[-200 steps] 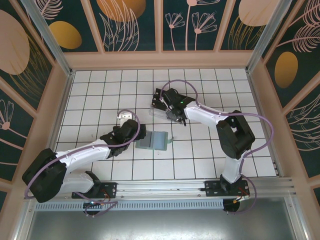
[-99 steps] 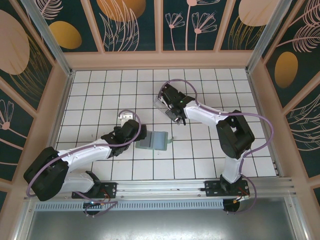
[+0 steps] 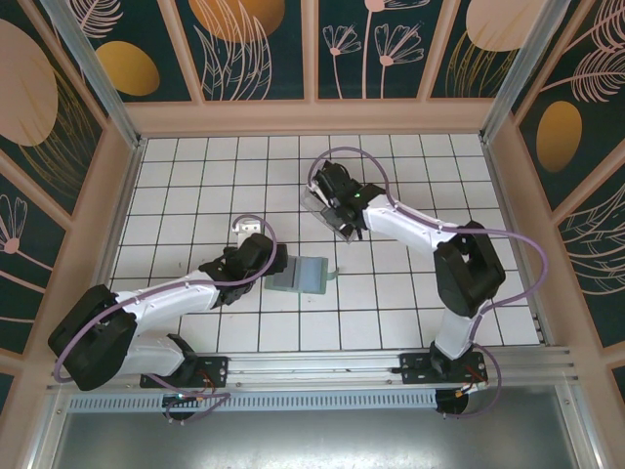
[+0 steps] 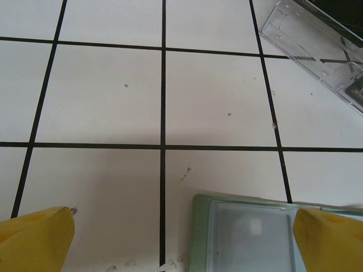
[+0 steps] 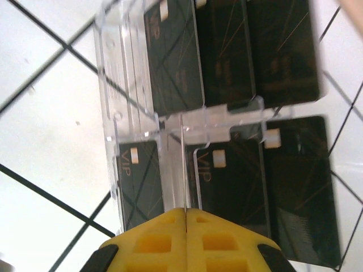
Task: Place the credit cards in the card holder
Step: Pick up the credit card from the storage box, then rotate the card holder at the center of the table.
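Black credit cards point(image 5: 227, 56) stand in the slots of a clear plastic rack point(image 5: 127, 107), with gold "VIP" lettering legible on several. The right gripper point(image 5: 186, 212) sits directly over them, its yellow fingers point(image 5: 153, 243) pressed flat together with no gap between them. The tips pinch a thin card, seen edge-on, between two other cards. Seen from above, that gripper point(image 3: 329, 203) is at the rack on the white tiled table point(image 3: 195, 176). The card holder point(image 3: 301, 274), sage green, lies flat nearer the arm bases, apart from the rack. The left gripper point(image 3: 275, 262) is just to its left, spread wide and holding nothing. In the left wrist view one yellow fingertip point(image 4: 37, 238) hangs over bare tile and the other over the holder point(image 4: 244, 232), whose pale window pocket faces up. A corner of the rack point(image 4: 309, 34) shows at the upper right.
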